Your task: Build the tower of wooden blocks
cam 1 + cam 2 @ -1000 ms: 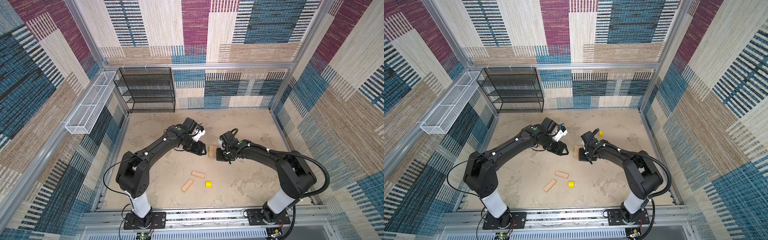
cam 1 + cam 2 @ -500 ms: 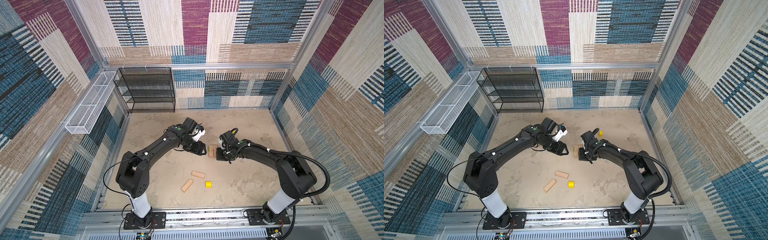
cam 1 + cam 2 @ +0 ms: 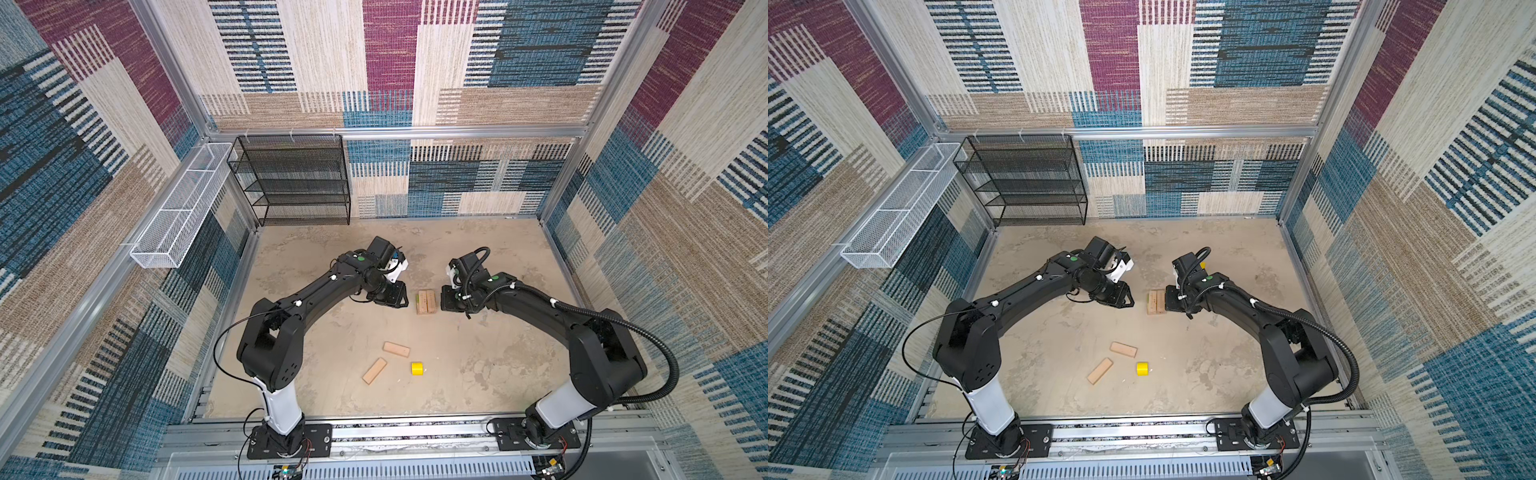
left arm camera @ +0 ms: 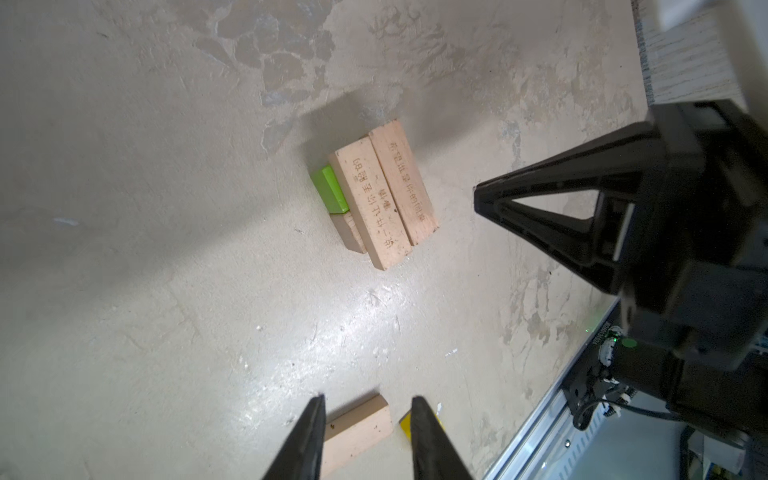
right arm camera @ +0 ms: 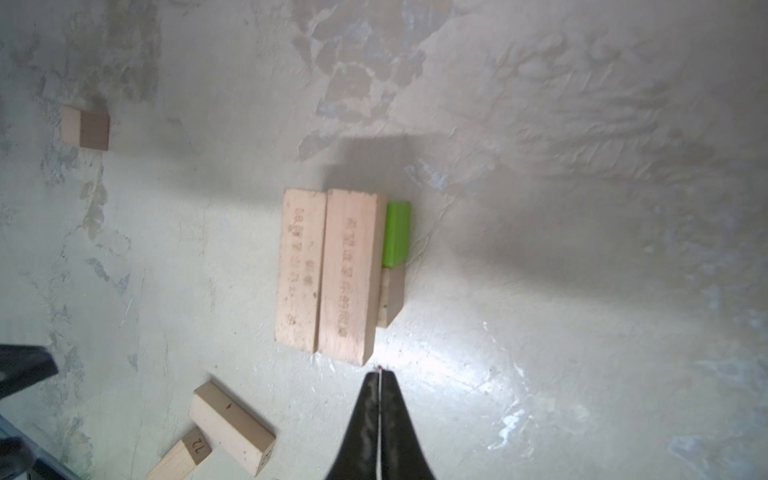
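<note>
Low in a top view lie a slanted plank (image 3: 374, 370), a second plank (image 3: 396, 349) and a yellow piece (image 3: 417, 368); beyond, at centre, the tower (image 3: 426, 301) sits between the left gripper (image 3: 392, 296), parted and empty, and the right gripper (image 3: 448, 299), pressed together.

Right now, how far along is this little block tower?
Early on. Done: two tan planks lie side by side across a green brick and a tan block. In hand: nothing; the right gripper is shut beside the stack, the left gripper open and empty. Left: one loose plank, another plank and a yellow piece lie on the floor.
</note>
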You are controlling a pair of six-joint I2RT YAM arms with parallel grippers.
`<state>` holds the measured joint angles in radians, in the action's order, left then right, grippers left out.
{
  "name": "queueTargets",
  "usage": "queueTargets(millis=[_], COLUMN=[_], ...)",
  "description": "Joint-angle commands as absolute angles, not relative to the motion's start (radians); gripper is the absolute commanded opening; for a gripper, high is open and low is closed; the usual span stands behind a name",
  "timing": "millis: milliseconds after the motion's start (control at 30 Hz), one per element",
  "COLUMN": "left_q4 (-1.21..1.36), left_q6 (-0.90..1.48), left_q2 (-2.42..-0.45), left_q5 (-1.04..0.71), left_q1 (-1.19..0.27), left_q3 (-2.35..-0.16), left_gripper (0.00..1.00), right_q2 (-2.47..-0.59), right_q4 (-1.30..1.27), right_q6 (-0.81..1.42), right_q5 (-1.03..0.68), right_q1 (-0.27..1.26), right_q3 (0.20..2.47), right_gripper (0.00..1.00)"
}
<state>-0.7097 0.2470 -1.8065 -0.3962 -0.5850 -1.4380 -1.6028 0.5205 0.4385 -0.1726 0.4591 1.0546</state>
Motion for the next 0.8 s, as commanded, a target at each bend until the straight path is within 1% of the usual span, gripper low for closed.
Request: queueTargets(millis=[0, 33, 200, 767], left_q4=[-0.617, -0.599, -0.541, -0.519], left_q6=[0.362, 0.379, 0.440, 0.483], left_q2=[-1.820, -1.828, -1.874, -1.984], left_q5=[-0.386, -0.390, -0.407, -0.471], left_q1=[-0.584, -0.584, -0.584, -0.592], left_q3=[-1.415, -1.414, -1.419, -1.462], left_gripper=[0.31, 0.26, 0.16, 0.12], right_q2=[-1.636, -1.644, -1.664, -1.718], right_q4=[0.482, 0.479, 0.449, 0.416], right_q6=[0.392, 0.388, 0.371, 0.328], right_q5=[-0.179, -0.181, -0.206, -0.283], right_q1=[0.443, 0.437, 0.412, 0.401], right_q3=[1.078, 1.084, 1.085, 1.085], right_gripper=[0.08, 0.08, 0.08, 0.08])
